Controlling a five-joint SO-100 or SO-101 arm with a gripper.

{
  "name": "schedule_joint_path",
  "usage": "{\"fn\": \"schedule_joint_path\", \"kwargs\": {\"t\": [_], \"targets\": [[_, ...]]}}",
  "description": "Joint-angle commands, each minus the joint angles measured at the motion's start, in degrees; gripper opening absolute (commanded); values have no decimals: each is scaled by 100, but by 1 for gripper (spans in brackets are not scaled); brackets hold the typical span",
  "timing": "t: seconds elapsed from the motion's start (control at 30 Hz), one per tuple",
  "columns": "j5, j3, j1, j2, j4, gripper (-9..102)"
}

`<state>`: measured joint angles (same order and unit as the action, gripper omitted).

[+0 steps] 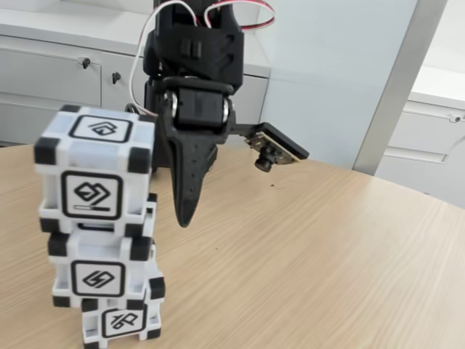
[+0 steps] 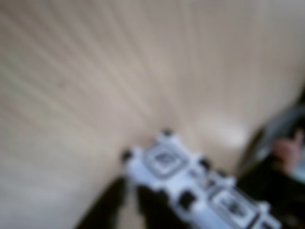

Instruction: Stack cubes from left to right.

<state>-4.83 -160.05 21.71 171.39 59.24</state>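
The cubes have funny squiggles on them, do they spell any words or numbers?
No words or numbers to read.
Top cube: line symbols in black frames, not letters.
Middle cube: a zigzag symbol.
Bottom cube: another squiggle symbol.
In the wrist view the symbols are too blurred to make out.

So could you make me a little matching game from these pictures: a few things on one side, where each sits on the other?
Things:
1. top cube
2. middle cube
3. bottom cube
4. tool

Places:
A. on the wooden table, under the other two
B. hanging just right of the stack in the fixed view, holding nothing
C. highest in the stack
D. between two cubes

Pairs: 1-C, 2-D, 3-A, 4-B
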Motion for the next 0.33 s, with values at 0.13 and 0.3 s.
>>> {"fn": "schedule_joint_path", "kwargs": {"t": [0.13, 0.3], "targets": [[53, -35, 62, 712, 369, 0], [97, -44, 53, 861, 413, 0]]}}
